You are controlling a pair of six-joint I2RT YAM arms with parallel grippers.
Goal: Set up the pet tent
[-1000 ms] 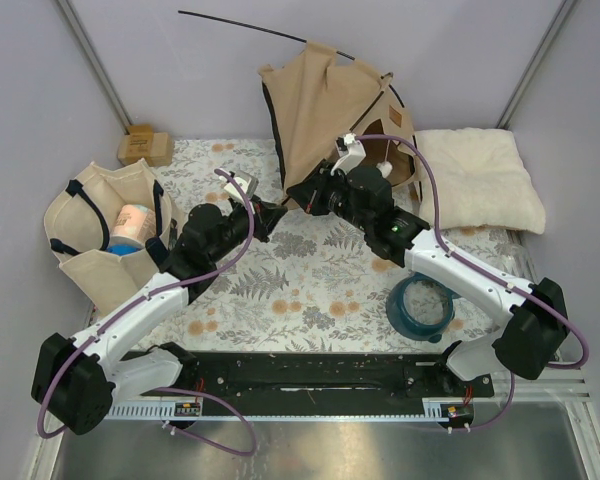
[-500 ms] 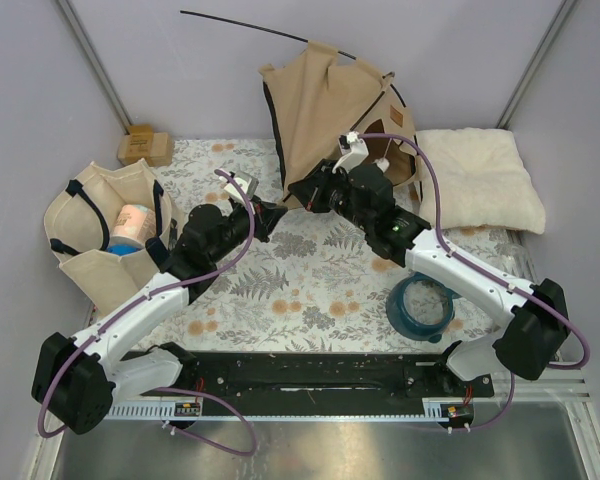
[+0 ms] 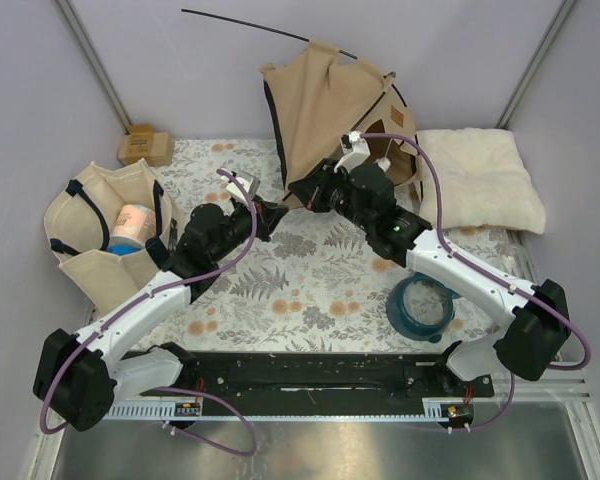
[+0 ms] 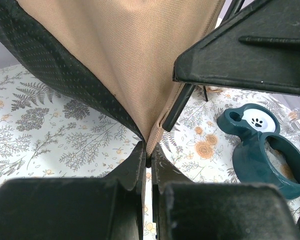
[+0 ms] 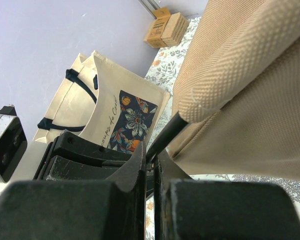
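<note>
At the back of the counter (image 3: 310,275), close to the rear wall, the pet tent (image 3: 325,105) stands half raised: tan canvas bunched into folds, one thin pole tip sticking out high to the left, its lower front corner drawn toward the arms.

The left claw (image 4: 149,156) is all but closed, with only a sliver of gap between its fingers, and the tent's bottom corner, where canvas meets black mesh trim, runs down into that gap. The right claw (image 5: 151,161) is closed just as far on the end of a dark pole (image 5: 166,134) that emerges from a rolled canvas sleeve. The two claws sit just beside each other at that same corner.

The tent looks light and will handle as two materials at once. The canvas is soft and will sag or slide under any pull, so it offers no push. The poles are thin, springy and smooth, and likely to twist or slip out of a narrow pinch once bent under load. The best holds are probably the ones already taken — the stitched corner, where the fabric is doubled, and the pole close to its tip.

A tote bag (image 3: 95,265) sits to the left, a fluffy pillow (image 3: 477,180) to the right, and a teal pet bowl (image 4: 250,155) lies nearer the arms.
</note>
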